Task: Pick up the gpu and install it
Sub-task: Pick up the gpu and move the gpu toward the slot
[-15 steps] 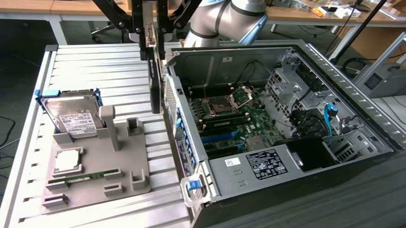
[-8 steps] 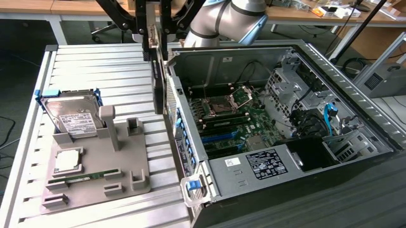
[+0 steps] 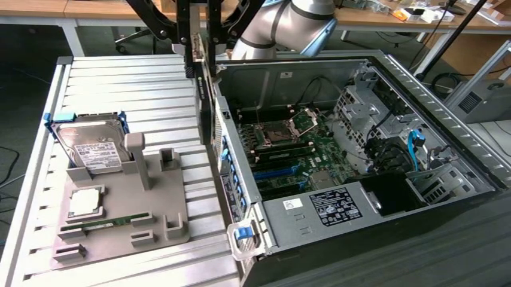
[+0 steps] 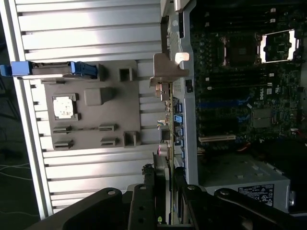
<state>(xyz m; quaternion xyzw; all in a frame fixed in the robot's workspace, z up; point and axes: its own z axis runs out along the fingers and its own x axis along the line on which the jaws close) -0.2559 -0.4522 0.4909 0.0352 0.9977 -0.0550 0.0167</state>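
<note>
The gpu (image 3: 206,107) is a thin dark card hanging on edge, clear of the table. It hangs over the line where the slatted table meets the open computer case (image 3: 243,203). My gripper (image 3: 195,60) is shut on its upper end. In the wrist view the gpu (image 4: 169,120) runs edge-on away from my gripper (image 4: 163,177), with its silvery bracket (image 4: 168,72) at the far end. The card lies alongside the case wall, outside the motherboard (image 4: 240,96). The motherboard (image 3: 291,149) lies exposed inside the case.
A grey holder (image 3: 152,197) on the slatted table (image 3: 119,84) carries a silver hard drive (image 3: 92,146), a square chip (image 3: 85,203) and a green memory stick (image 3: 104,224). Inside the case, drive cages and cables (image 3: 383,137) fill the exterior view's right side.
</note>
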